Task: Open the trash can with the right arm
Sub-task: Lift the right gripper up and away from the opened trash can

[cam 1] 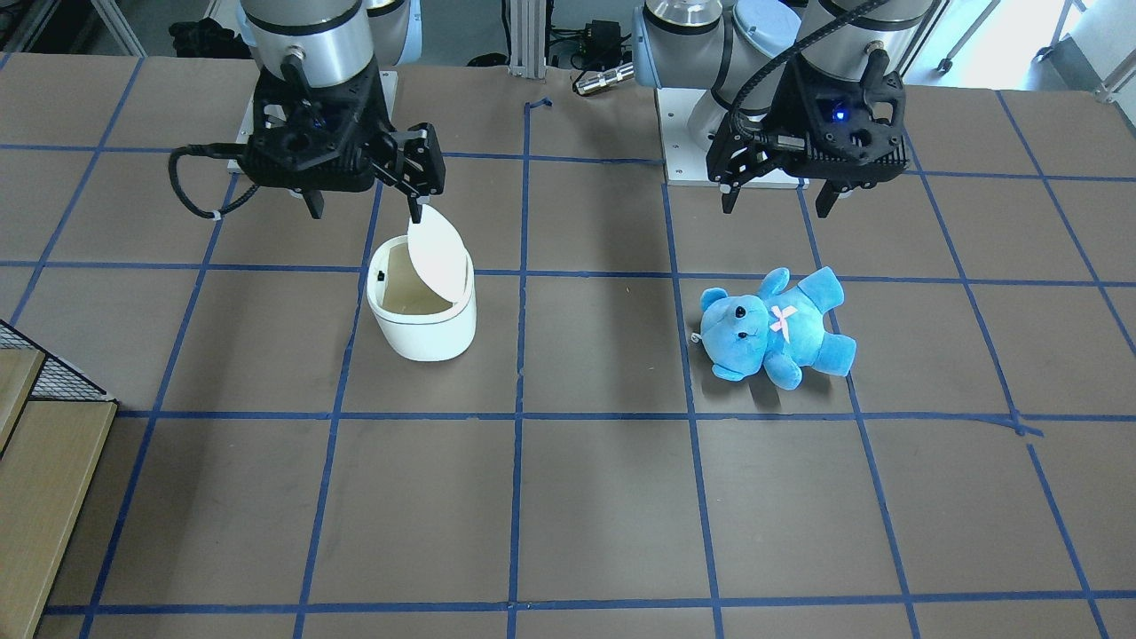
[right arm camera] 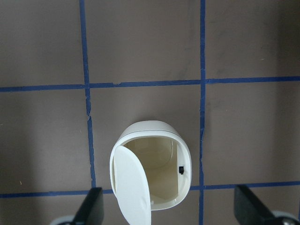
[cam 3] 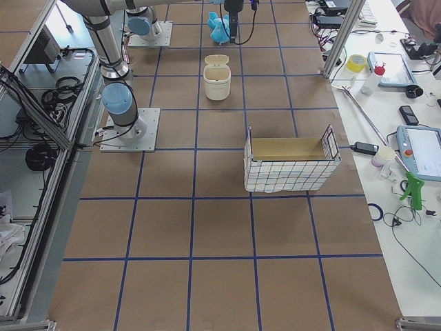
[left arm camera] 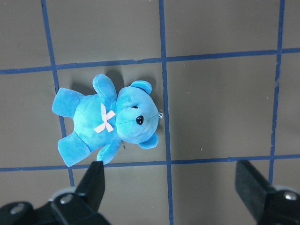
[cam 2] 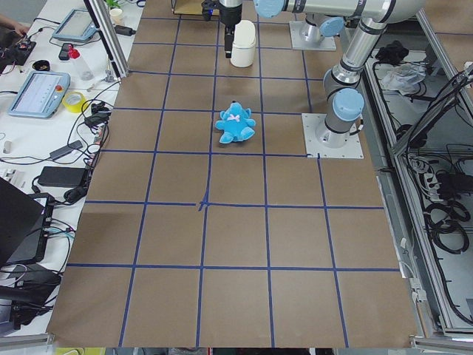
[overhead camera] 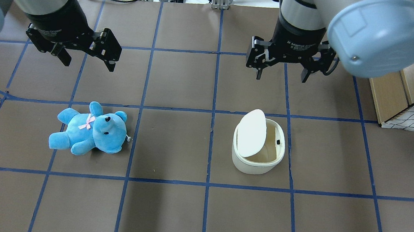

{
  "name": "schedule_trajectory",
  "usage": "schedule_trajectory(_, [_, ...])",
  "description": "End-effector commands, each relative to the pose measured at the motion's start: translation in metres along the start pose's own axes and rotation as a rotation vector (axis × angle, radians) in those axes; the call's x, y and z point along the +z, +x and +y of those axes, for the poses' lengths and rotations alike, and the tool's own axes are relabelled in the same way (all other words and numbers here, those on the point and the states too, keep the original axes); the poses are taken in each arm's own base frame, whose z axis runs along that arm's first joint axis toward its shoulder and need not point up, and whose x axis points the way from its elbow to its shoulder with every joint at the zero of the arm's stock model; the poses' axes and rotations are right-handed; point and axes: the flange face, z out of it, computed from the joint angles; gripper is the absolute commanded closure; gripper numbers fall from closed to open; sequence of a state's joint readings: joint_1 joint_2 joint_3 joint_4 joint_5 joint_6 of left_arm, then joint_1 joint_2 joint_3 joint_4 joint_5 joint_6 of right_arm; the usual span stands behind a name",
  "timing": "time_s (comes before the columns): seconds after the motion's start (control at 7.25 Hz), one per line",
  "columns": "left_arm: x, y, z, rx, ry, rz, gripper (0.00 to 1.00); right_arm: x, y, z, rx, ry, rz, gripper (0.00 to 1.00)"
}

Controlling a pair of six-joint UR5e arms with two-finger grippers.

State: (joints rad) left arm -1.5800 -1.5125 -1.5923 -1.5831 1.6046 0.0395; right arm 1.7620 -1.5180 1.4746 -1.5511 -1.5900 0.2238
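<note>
Trash can (overhead camera: 256, 163): stands upright on the robot's right half of the brown table (overhead camera: 179, 90), inside one blue-taped square, white and round-cornered.
Lid (overhead camera: 251, 133): up and open, tilted on edge along the can's side that faces the table's middle; leaves the cream inside on show.
Latch (right arm camera: 181, 170): small, dark, on the inner wall across from the lid.
Right gripper (overhead camera: 281, 77): hangs above the can, a little toward the far edge of the table in the overhead view; points straight down with the jaws spread wide, gripping nothing.
Right wrist view: looks down into the open can (right arm camera: 154, 154); shows the lid (right arm camera: 132, 187) between the two black fingers (right arm camera: 91, 204) and clear of both.
Front view: puts one fingertip of the right gripper (cam 1: 364, 210) right at the lid's top edge (cam 1: 437, 253); contact there impossible to judge from that angle.
Cable loop (cam 1: 191, 191): black, bulges sideways off the right wrist.
Left gripper (overhead camera: 87, 65): parked high over the other half of the table, jaws also wide apart and empty.
Blue teddy (overhead camera: 90, 128): lies flat on its back below the left gripper, pink bow on the chest, well apart from the can.
Wire basket (cam 3: 289, 165): sits near the table's right end, well apart from the can.
</note>
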Motion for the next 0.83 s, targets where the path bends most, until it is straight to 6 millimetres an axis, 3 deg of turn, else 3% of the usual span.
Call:
schedule_trajectory(0.0, [0.0000,0.0000,0.0000,0.000,0.000,0.000,0.00,-0.0166,0.0250,-0.0137,0.023,0.022,-0.008,0.00])
schedule_trajectory(0.69, [0.0000,0.0000,0.0000,0.000,0.000,0.000,0.00,-0.0259,0.0254,-0.0137,0.023,0.046,-0.011,0.00])
